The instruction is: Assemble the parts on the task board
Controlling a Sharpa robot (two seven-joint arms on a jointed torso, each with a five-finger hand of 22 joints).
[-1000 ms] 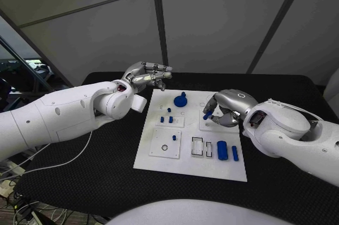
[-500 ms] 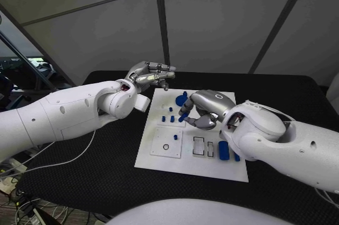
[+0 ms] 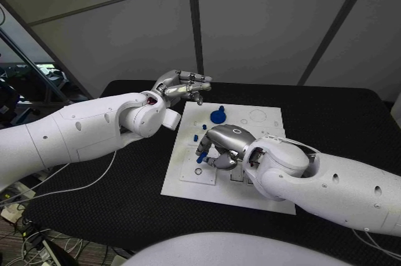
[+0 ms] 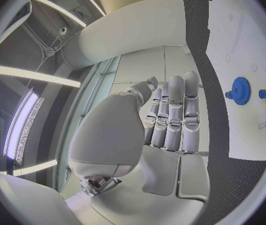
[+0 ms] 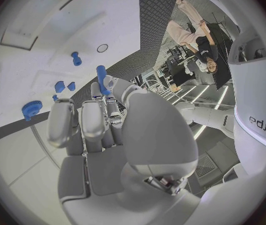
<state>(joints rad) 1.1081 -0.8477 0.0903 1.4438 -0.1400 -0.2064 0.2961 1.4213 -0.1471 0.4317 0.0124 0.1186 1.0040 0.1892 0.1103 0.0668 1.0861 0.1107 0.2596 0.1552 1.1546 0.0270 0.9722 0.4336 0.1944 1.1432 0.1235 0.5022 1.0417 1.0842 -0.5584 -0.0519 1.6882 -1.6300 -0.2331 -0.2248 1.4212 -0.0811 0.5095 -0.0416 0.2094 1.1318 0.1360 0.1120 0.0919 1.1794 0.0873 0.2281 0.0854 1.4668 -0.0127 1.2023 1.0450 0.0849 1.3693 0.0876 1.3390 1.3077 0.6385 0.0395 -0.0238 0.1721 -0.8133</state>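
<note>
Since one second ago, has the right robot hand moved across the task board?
Yes. The right robot hand, holding a blue peg, went from the task board's right half to its left half.

Left arm: comes in from the side and reaches to the far corner of the task board [image 3: 261, 118].
Left hand [image 3: 182, 86]: raised above that far corner, palm toward the board; the fingers [image 4: 173, 116] lie close side by side, nearly straight, and hold nothing.
Right arm: lies across the near part of the task board, the wrist bent toward its middle.
Right hand [image 3: 219, 149]: low over the middle of the board, fingers curled, pinching a small blue peg [image 3: 201, 157] at the fingertips [image 5: 102, 92].
</note>
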